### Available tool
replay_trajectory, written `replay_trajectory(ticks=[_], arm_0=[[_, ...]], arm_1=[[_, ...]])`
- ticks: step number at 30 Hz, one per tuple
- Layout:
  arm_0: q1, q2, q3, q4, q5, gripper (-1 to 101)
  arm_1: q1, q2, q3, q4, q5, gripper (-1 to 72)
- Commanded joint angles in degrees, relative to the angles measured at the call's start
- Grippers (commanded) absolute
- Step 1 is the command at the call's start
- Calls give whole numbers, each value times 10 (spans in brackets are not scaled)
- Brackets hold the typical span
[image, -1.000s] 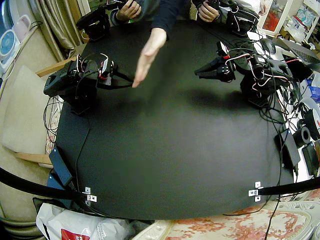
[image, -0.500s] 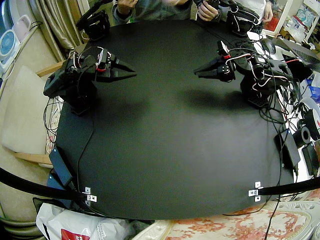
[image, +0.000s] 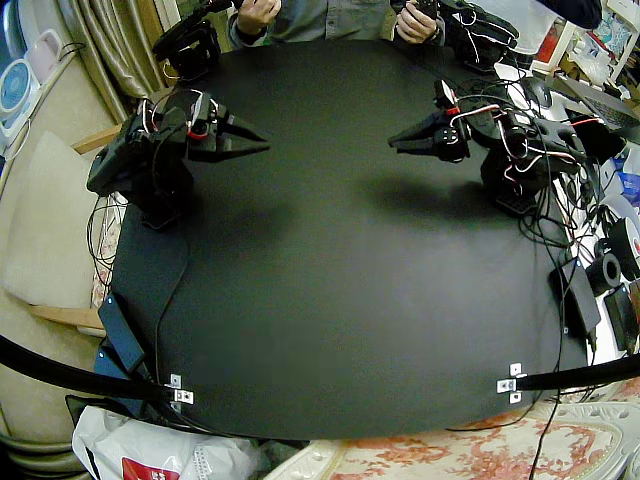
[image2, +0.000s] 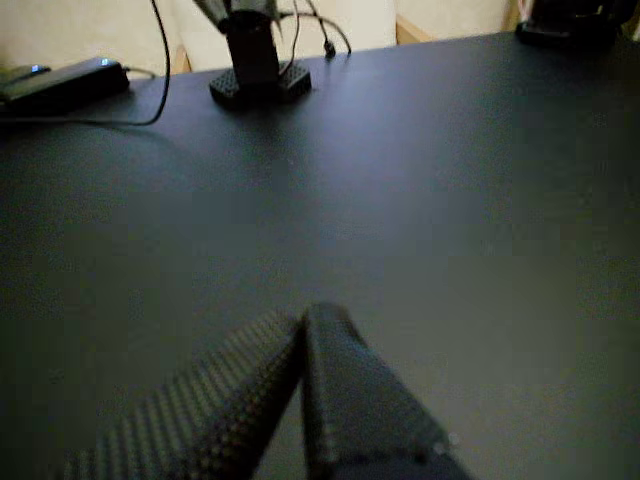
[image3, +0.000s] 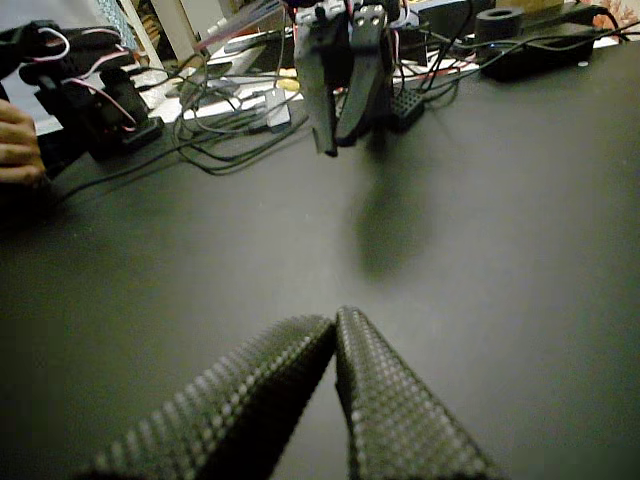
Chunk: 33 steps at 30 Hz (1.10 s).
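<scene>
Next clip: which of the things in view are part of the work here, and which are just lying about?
In the work:
- right hand, shut, holding nothing
- left hand, shut, holding nothing
- black table, under both

Lying about:
- cable tangle by the left arm
- power brick
- black ring
- white bag below the table's edge

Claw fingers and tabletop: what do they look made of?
On the left claw, the fingers look like matte black plastic with a fine woven-looking grid. That could be a printed texture or grip tape. The right claw shows the same matte pebbled grid. The tabletop is black, seamless and matte with a soft sheen: a mat or coated sheet, cannot tell which.
</scene>
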<state>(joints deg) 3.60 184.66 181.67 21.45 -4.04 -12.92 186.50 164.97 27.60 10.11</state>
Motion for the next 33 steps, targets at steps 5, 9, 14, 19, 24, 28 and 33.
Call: replay_trajectory(ticks=[5,9,14,19,24,28,33], arm_0=[[-3,11,6,14,-8,0],[-1,11,6,21,-7,0],[-11,11,6,24,-1,0],[-11,11,6,27,-4,0],[-4,11,6,50,-11,0],[-11,11,6,57,-8,0],[-4,11,7,59,-5,0]], arm_1=[[-12,11,44,-51,-8,-3],[-7,11,55,-52,-1,-3],[-7,11,13,-23,-17,-3],[-35,-90,-420,104,-143,-3],[-48,-129,-376,27,-127,-3],[-55,-189,-590,119,-170,-3],[21,-95,-287,4,-17,-3]])
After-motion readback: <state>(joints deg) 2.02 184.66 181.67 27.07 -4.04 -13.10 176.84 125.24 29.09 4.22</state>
